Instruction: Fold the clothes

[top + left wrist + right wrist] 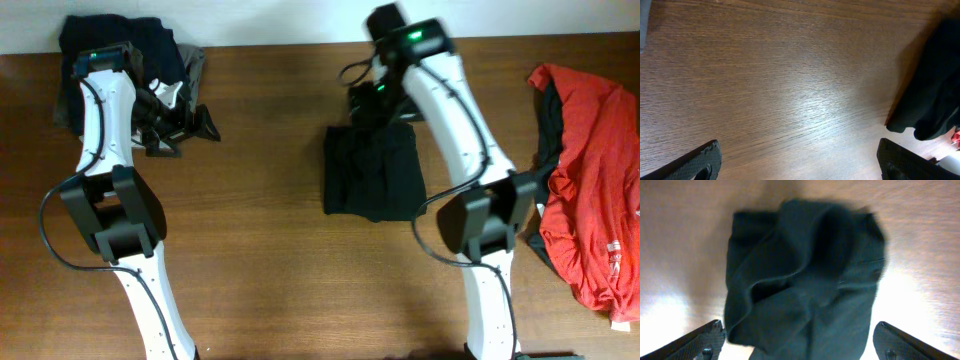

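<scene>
A black garment [372,172] lies in a rough folded rectangle at the middle of the table. My right gripper [373,100] hovers over its far edge. In the right wrist view the black garment [805,280] is rumpled, with a raised fold across it. It lies on the table below my right gripper [800,345], which is open, both fingers [697,342] clear of the cloth. My left gripper [190,125] is open over bare wood at the far left. In the left wrist view nothing is between the fingers [695,165] of my left gripper [800,165], and black cloth [935,85] shows at the right edge.
A heap of dark navy and grey clothes [120,40] sits at the back left corner behind the left arm. A red garment [595,170] with dark cloth under it is spread along the right edge. Both arm bases stand at the table's front.
</scene>
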Robot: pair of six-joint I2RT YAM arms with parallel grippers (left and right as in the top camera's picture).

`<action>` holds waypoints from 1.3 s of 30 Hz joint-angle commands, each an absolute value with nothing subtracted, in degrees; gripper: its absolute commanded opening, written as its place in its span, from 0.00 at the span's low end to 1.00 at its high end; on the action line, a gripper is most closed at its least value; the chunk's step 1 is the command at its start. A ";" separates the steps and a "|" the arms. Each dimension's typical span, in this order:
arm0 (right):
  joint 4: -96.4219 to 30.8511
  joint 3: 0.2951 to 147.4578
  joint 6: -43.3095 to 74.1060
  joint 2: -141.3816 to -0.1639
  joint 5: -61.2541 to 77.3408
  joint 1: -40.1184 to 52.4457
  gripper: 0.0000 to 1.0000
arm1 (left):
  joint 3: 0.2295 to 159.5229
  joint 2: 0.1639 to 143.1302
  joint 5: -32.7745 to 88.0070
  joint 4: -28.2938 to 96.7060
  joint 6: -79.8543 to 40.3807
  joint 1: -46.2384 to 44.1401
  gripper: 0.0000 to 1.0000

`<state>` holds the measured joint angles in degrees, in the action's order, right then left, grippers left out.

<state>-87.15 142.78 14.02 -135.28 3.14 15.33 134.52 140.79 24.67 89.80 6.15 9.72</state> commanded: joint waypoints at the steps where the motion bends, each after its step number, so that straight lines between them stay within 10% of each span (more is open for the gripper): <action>1: -87.59 143.46 14.85 -134.63 6.48 11.92 0.99 | 135.26 138.82 25.47 89.67 6.11 9.37 0.99; 23: -56.21 118.85 15.53 -135.76 39.33 13.87 0.99 | 135.26 138.82 25.50 89.67 6.07 9.37 0.99; 39: -64.18 130.04 11.70 -134.23 34.87 20.56 0.99 | 135.26 138.82 25.50 89.65 6.07 9.37 0.99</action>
<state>-61.65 125.16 14.22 -135.52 36.67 20.86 134.52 140.79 24.69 89.71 6.15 9.72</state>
